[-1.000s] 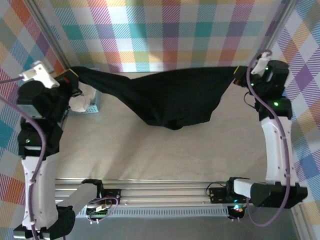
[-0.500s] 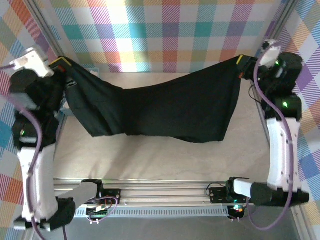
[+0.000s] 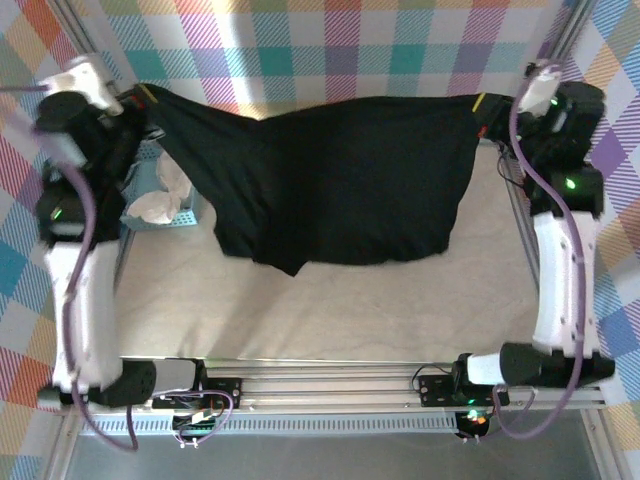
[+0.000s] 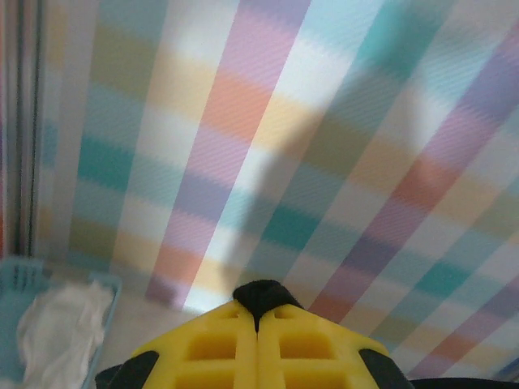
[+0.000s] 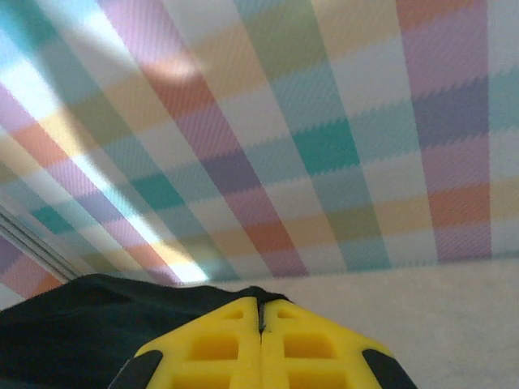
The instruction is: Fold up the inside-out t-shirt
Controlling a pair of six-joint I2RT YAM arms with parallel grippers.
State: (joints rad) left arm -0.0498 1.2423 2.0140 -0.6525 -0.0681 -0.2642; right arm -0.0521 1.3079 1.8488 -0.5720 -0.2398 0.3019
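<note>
Finding: no text, label, brand, number or sign is legible on any surface. The t-shirt (image 3: 350, 190) shows plain black cloth. Behind it, the checked backdrop (image 3: 350, 50) carries only its pattern.

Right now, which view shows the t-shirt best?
Top external: the whole t-shirt hangs spread between the left gripper and right gripper. Left wrist shows a black tuft pinched at its fingertips; right wrist shows a dark edge beside its fingers.
</note>
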